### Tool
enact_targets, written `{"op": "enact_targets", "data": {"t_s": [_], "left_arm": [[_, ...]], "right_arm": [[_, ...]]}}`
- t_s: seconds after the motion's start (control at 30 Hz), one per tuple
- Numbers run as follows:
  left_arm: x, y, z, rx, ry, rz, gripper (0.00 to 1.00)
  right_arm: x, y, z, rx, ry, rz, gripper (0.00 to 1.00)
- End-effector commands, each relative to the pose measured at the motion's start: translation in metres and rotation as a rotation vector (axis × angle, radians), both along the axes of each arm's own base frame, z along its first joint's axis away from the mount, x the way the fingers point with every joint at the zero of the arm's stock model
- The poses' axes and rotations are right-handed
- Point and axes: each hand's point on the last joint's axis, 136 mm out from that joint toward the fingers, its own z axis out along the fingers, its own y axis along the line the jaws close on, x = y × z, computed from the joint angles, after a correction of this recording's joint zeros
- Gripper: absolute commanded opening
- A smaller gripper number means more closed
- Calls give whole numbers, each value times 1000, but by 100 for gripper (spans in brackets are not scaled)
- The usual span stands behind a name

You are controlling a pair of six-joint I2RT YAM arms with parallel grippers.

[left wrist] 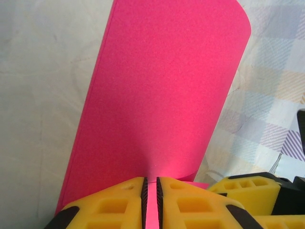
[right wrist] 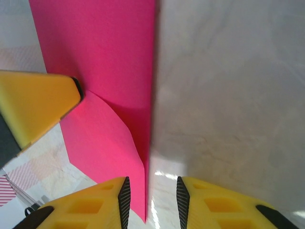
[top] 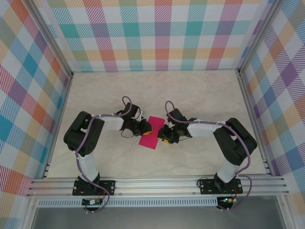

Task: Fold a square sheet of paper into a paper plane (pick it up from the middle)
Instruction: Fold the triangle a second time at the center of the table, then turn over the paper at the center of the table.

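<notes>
Left fingers (left wrist: 143,202) are clenched on the near edge of the square sheet of paper (left wrist: 162,109), approx. mid-edge, so it stands lifted & bowed toward 12 o'clock rather than flat. Right fingers (right wrist: 125,198) are released: pads apart, sheet's edge loose betw. them, unpinched. Prob. one side holds while the other regrips. A 2nd layer curls under, so a first fold seems under way; no dart shape yet. From above, the sheet sits mid-worktop (top: 200,90), left fingers at its 10 o'clock, right at 3. Beyond: checked walls (top: 143,33).
</notes>
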Motion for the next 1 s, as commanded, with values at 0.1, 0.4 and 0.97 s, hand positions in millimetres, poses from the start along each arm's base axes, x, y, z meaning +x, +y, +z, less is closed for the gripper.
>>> {"op": "enact_targets", "data": {"t_s": [0.1,0.4,0.97], "left_arm": [[-4,13,-13,81,32,33,17],[-3,12,-11,80,28,29,17],[4,12,-1,82,7,33,18]], "right_arm": [[12,14,1,58,-6,-22,33],[13,22,2,101,-10,-10,28],[16,28,-1,124,2,-17,29]]}}
